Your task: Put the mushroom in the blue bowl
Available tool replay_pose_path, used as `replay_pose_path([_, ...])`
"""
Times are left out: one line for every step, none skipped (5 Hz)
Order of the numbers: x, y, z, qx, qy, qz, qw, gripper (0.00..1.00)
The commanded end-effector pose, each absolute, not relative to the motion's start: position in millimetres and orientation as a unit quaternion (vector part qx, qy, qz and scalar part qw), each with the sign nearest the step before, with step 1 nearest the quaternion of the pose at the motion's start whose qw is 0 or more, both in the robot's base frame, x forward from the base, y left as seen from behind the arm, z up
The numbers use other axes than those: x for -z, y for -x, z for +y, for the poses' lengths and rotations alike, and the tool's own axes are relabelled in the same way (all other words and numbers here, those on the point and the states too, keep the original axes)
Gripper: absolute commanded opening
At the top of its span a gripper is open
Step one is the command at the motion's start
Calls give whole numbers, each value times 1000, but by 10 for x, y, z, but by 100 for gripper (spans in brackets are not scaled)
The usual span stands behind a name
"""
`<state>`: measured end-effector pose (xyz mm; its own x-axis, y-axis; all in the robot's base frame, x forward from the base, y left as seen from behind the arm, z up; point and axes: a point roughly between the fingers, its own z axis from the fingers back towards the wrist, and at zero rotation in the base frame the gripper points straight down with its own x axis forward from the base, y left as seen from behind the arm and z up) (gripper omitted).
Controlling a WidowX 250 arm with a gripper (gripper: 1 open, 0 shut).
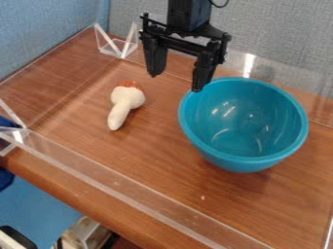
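Bare wooden counter [78, 83] surrounds the small cream-stemmed toy mushroom [123, 106], leaving open access from above. The large glossy teal-blue plastic bowl [243, 123] blocks its right; clear acrylic walls [92, 173] rim the edges.

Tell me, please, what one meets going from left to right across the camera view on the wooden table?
mushroom → gripper, open above the table → blue bowl

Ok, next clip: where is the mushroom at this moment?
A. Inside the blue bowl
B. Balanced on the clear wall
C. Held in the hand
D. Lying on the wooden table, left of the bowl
D: the mushroom lies on its side on the wooden table, apart from the blue bowl, which holds nothing, while the open hand hangs empty above the table.
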<state>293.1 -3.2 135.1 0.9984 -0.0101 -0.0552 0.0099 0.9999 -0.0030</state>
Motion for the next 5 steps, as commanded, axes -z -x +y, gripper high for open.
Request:
replay_pose_path([-1305,-2913,34,-5,2,33,999,100])
replay_pose_path([-1273,-2875,279,-37,1,34,999,100])
replay_pose_path([-1237,-2821,568,-67,-3,29,997,100])
replay_pose_path([-1178,-2799,839,-90,-5,23,996,100])
replay_pose_path([-1091,-2799,1010,-101,-8,20,995,100])
